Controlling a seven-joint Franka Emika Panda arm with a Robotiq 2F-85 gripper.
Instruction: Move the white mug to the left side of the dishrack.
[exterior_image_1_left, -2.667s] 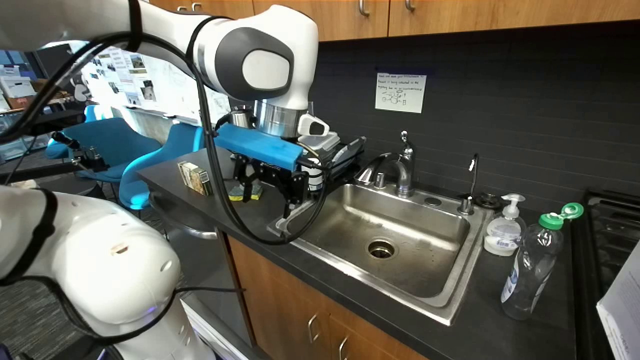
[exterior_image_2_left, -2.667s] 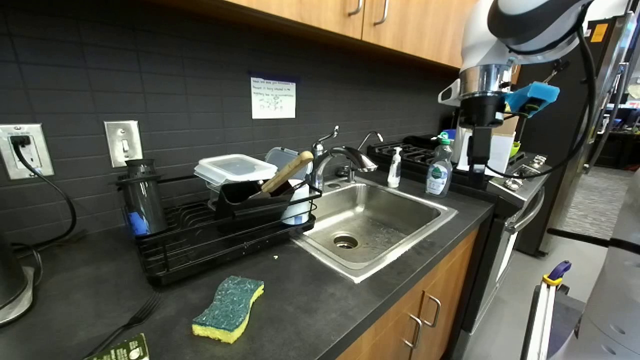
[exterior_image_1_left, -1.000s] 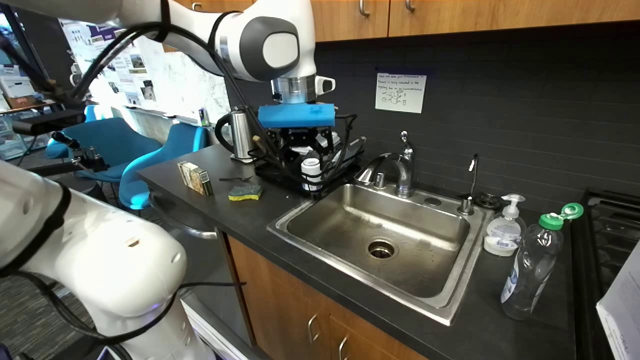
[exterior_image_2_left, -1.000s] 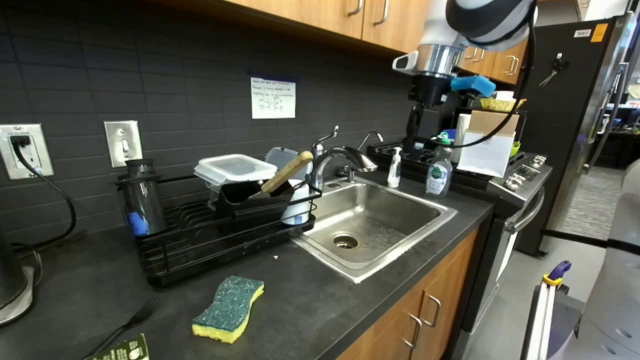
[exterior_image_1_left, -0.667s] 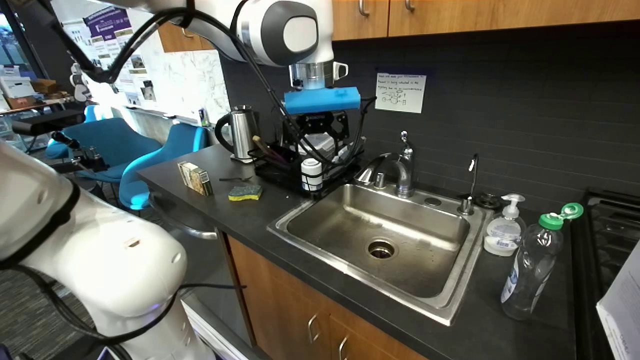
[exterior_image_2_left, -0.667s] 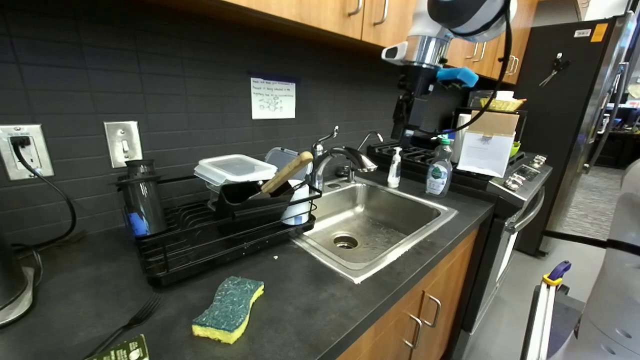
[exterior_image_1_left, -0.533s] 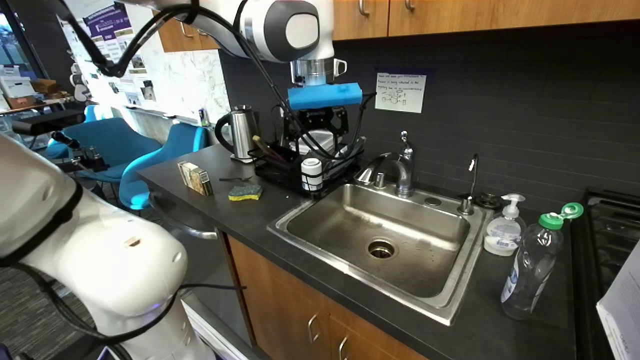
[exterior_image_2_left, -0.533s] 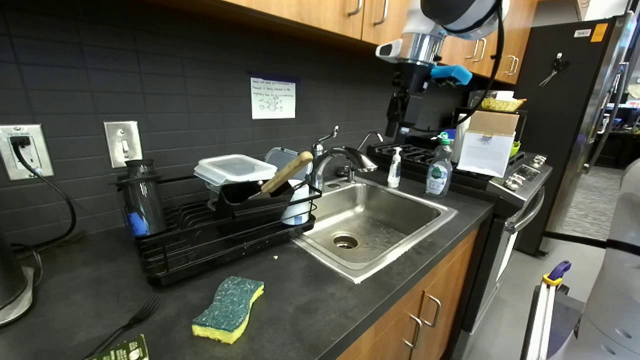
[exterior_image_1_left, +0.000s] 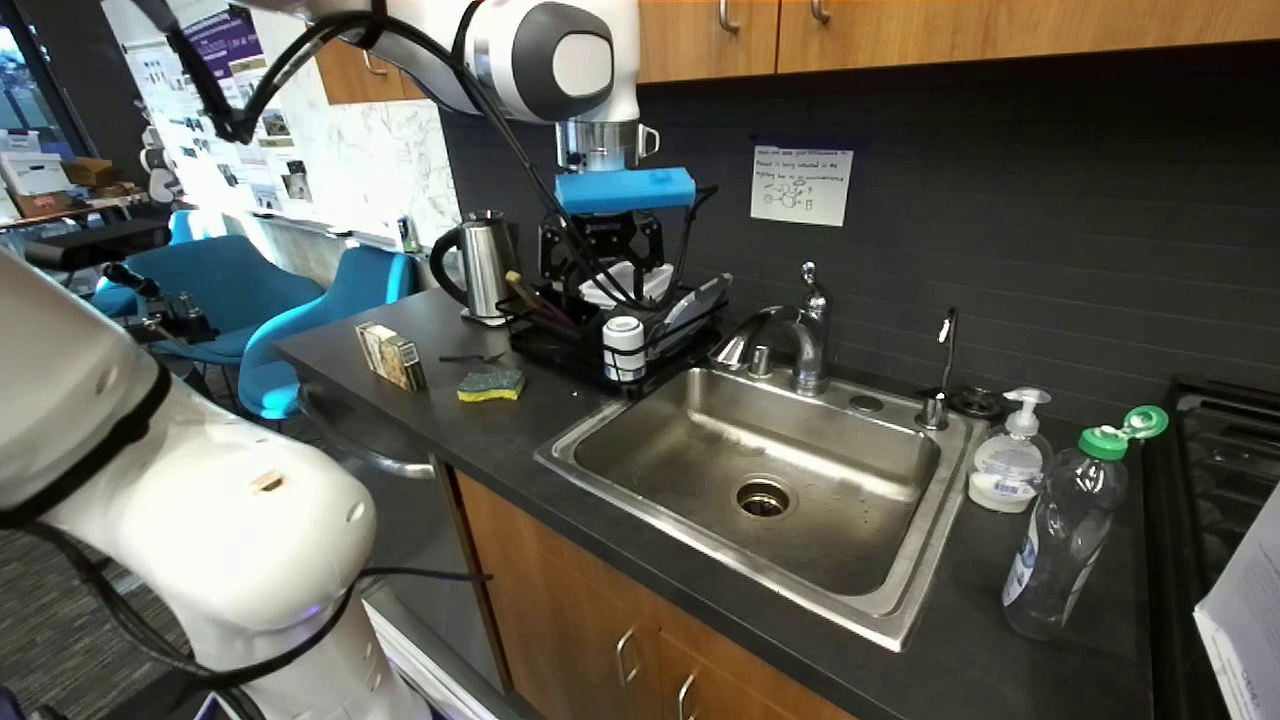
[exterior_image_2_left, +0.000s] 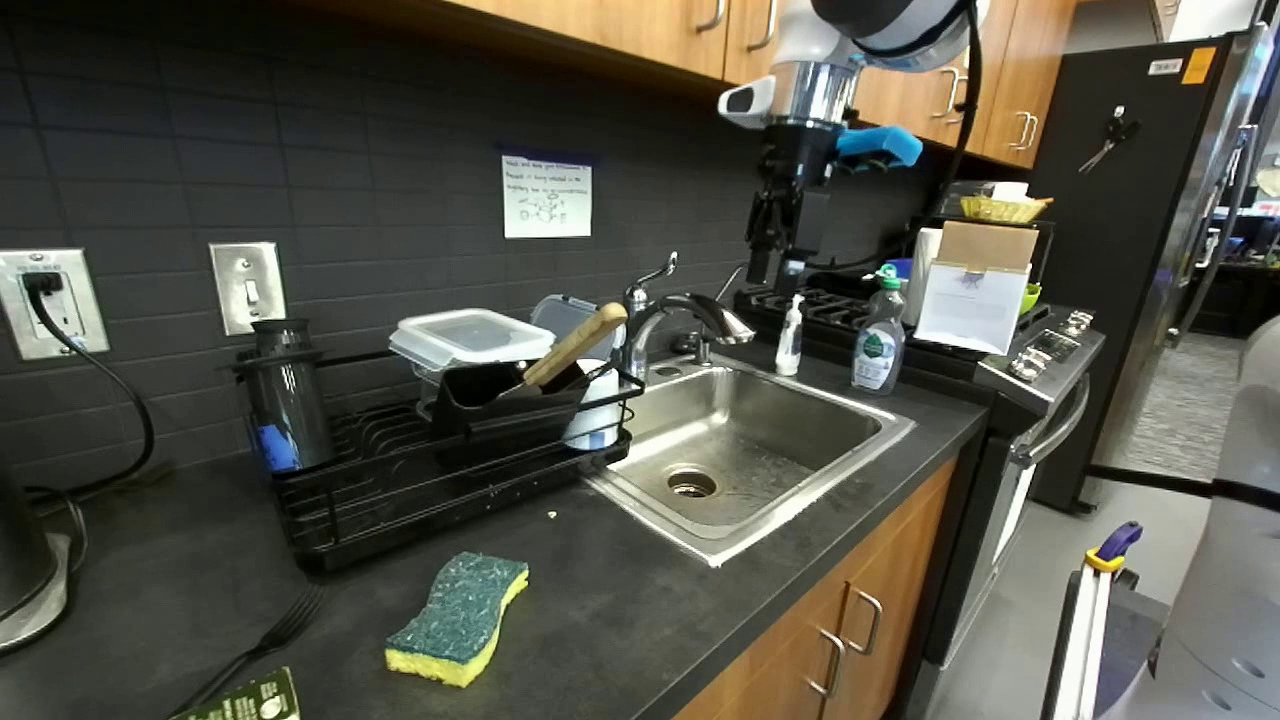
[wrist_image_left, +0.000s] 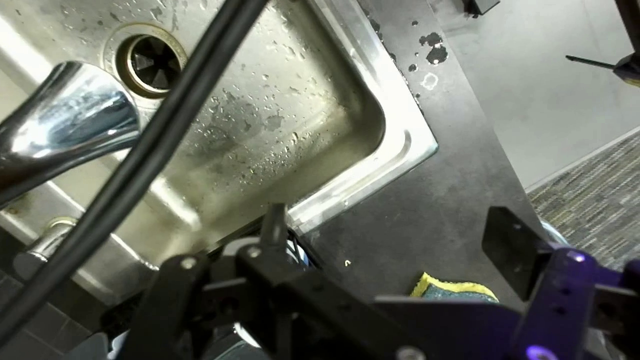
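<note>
- White mug (exterior_image_2_left: 594, 416): near mid-frame in an exterior view, seated within dishrack (exterior_image_2_left: 440, 513), presumably to drain.
- Pincer (wrist_image_left: 389, 225): jaws apart, holding nothing, likely spread to admit it.

As I face the wall (exterior_image_2_left: 400, 120), the sink (exterior_image_2_left: 760, 450) has the rack (exterior_image_2_left: 400, 528) on its left, the faucet (exterior_image_2_left: 712, 315) behind, and on its right the pump bottle (exterior_image_2_left: 788, 345), the soap bottle (exterior_image_2_left: 878, 345) and, past them, the stove (exterior_image_2_left: 1052, 352). In the rack the mug (exterior_image_1_left: 624, 336) sits in the front corner nearest the sink, beside the caddy (exterior_image_2_left: 505, 410), with the tub (exterior_image_2_left: 475, 336) behind that. On the counter (exterior_image_2_left: 580, 580) before the rack lies the sponge (exterior_image_2_left: 455, 615), fork (exterior_image_2_left: 275, 632) and box (exterior_image_1_left: 390, 357) to its left, the kettle (exterior_image_1_left: 487, 265) past the rack's left end.
</note>
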